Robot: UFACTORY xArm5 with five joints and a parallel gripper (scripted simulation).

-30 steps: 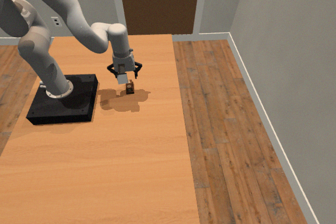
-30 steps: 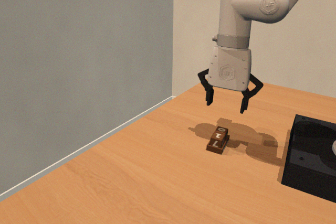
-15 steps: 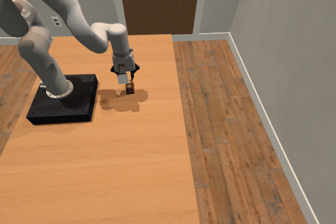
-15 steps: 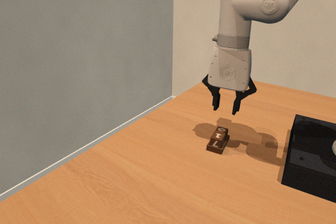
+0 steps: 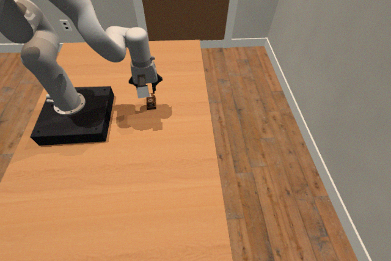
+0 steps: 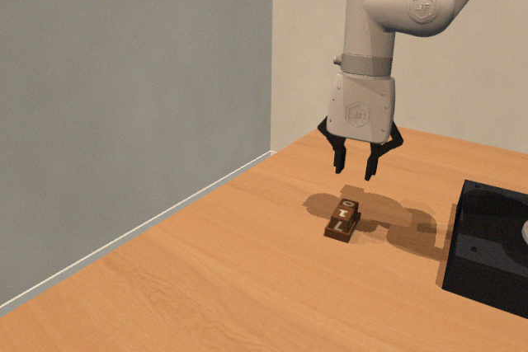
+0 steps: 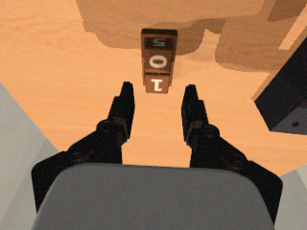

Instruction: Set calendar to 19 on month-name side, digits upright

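Note:
A small dark brown tray [image 5: 151, 107] [image 6: 336, 234] lies on the table and holds two wooden cubes in a row. One cube [image 6: 349, 203] [image 7: 157, 61] shows a 0 on top, and a 5 on its side facing the top of the wrist view, where the 5 looks inverted. The other cube [image 6: 342, 213] [image 7: 156, 84] shows a 1 on top and a 7 on its side toward the exterior camera, both looking inverted there. My gripper [image 6: 353, 176] [image 7: 158, 95] hangs above the cubes, half open and empty, its fingers apart and touching nothing. The cubes' undersides are hidden.
The black base block [image 5: 72, 119] [image 6: 486, 263] of the arm stands to one side of the tray. The table's long edge [image 5: 208, 106] runs on the other side, with the wooden floor [image 5: 252, 141] beyond. A grey block [image 5: 142, 91] is at the gripper's side.

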